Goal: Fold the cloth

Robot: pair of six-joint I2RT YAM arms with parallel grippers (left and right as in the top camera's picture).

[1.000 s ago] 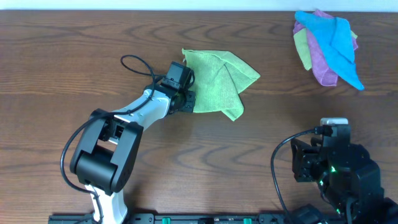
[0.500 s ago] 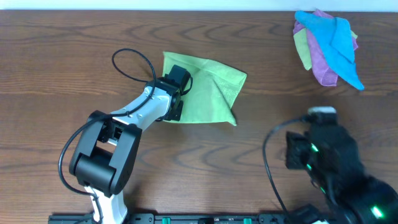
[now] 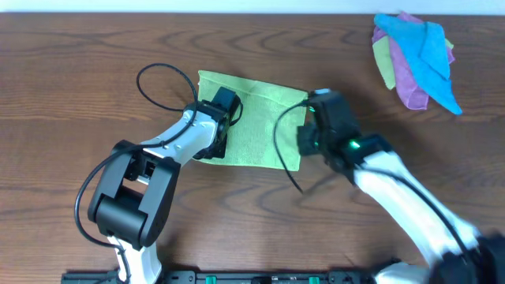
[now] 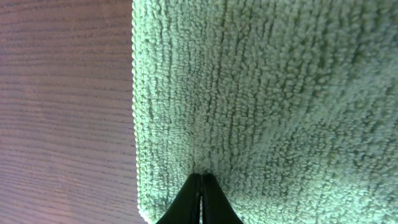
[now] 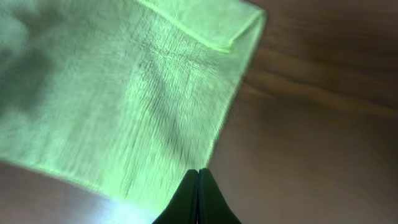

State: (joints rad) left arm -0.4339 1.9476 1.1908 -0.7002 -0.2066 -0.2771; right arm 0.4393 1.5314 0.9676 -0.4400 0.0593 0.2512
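The lime-green cloth [image 3: 260,134] lies spread as a rough rectangle on the wooden table, left of centre. My left gripper [image 3: 229,122] sits on its left part. In the left wrist view the terry pile of the cloth [image 4: 267,93] fills most of the frame, and the left gripper [image 4: 201,176] is shut with a crease of cloth running into its tips. My right gripper [image 3: 304,142] is at the cloth's right edge. The blurred right wrist view shows the cloth [image 5: 124,93] with a flap turned over at its far corner, and the right gripper [image 5: 199,171] shut right at the hem.
A pile of other cloths [image 3: 418,59], blue, purple and pale yellow-green, lies at the back right corner. The left arm's black cable [image 3: 154,79] loops over the table beside the cloth. Bare wood [image 5: 311,124] lies to the right of the cloth.
The left gripper has dragged the cloth leftward and spread it flatter. The right arm has swung quickly from the front right to the cloth's right edge, and its jaws have shut.
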